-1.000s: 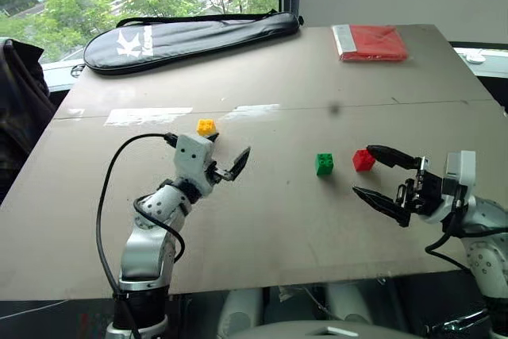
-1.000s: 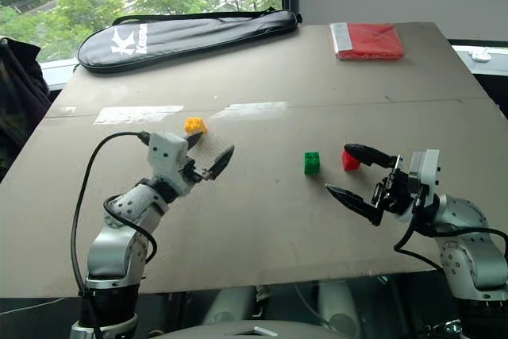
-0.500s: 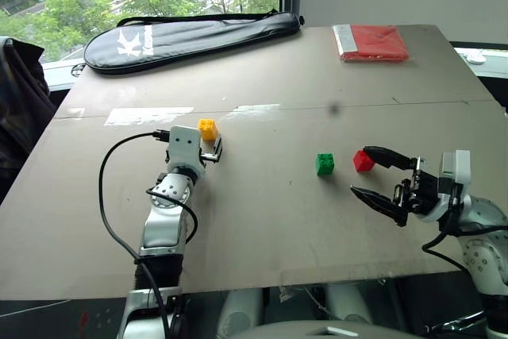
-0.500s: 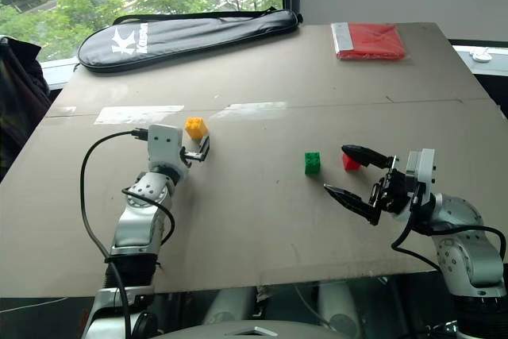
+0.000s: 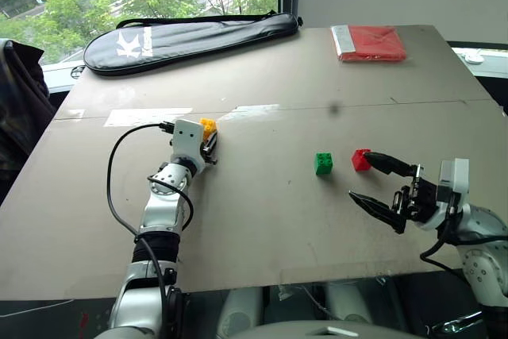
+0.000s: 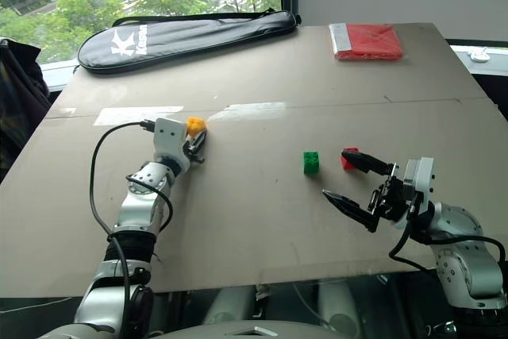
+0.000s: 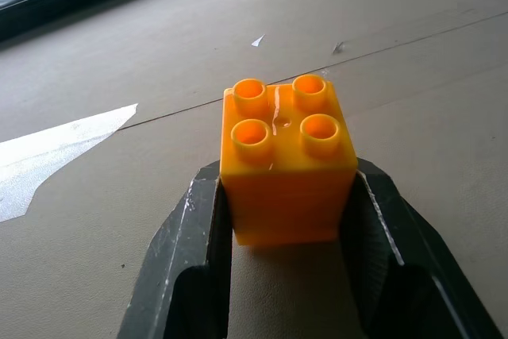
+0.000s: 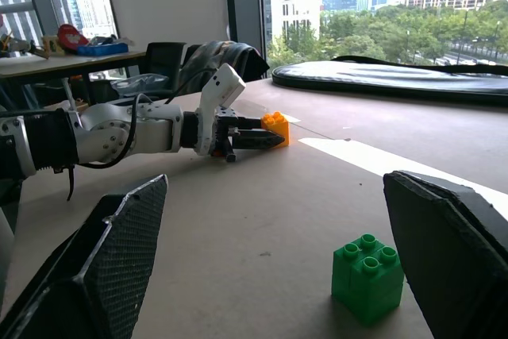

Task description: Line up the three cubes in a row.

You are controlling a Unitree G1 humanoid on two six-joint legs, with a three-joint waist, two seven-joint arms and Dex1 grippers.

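Two cubes sat mid-table (image 5: pixel 262 228) in the head views: green cube (image 5: pixel 324 163) just beside red cube (image 5: pixel 362 159), well apart from the left gripper (image 5: pixel 208 142). Its wrist view showed both fingers (image 7: pixel 194 236) pinching the yellow cube (image 7: pixel 284 160). The right wrist view showed the right gripper (image 5: pixel 381 184) spread wide, green cube before it.

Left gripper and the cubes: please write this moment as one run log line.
left gripper: shut on yellow studded plastic cube | right gripper: open | green cube, red cube: on table

Head stereo downward; wrist cameras low.
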